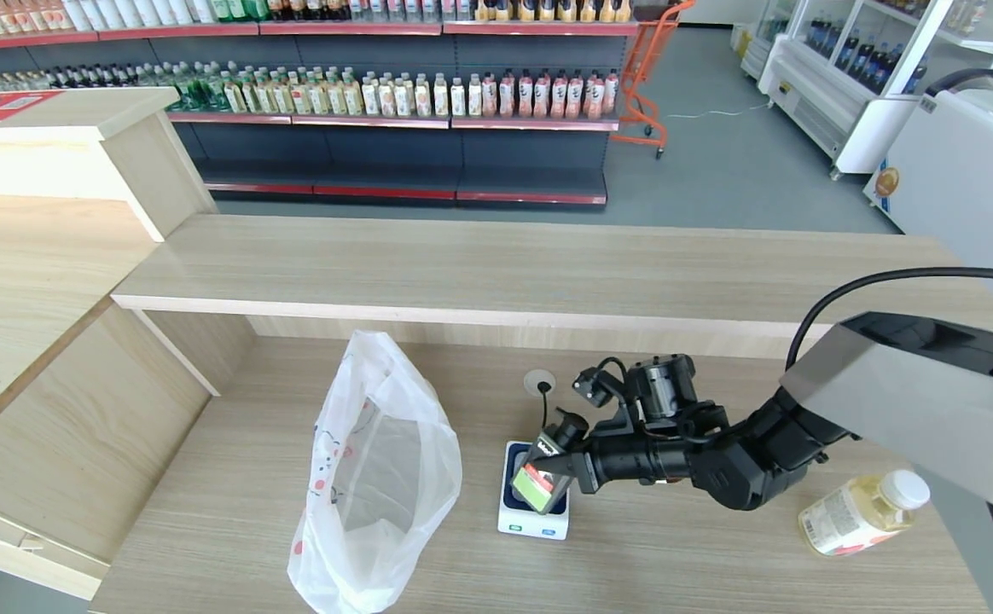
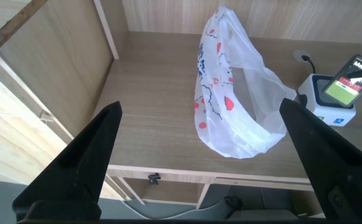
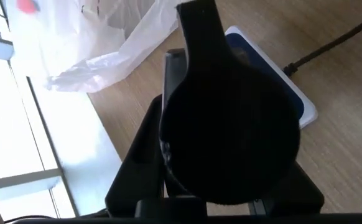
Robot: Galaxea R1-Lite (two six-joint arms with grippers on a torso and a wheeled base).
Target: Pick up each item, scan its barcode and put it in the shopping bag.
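My right gripper [image 1: 545,467] is shut on a small dark pack with a green and red label [image 1: 534,489], tilted just above the white scanner [image 1: 534,522] in the middle of the counter. From the left wrist, the pack [image 2: 348,84] hangs over the scanner [image 2: 320,93]. In the right wrist view the dark pack [image 3: 231,124] hides most of the scanner [image 3: 279,79]. The white shopping bag [image 1: 377,477] stands open to the scanner's left, also seen as the bag [image 2: 231,106]. My left gripper [image 2: 203,168] is open near the counter's front edge, holding nothing.
A pale drink bottle with a white cap [image 1: 863,512] stands on the counter at the right, near the front. A black cable runs from the scanner to a round grommet [image 1: 539,381]. A raised ledge [image 1: 548,273] borders the back, and a wooden wall [image 1: 78,435] the left.
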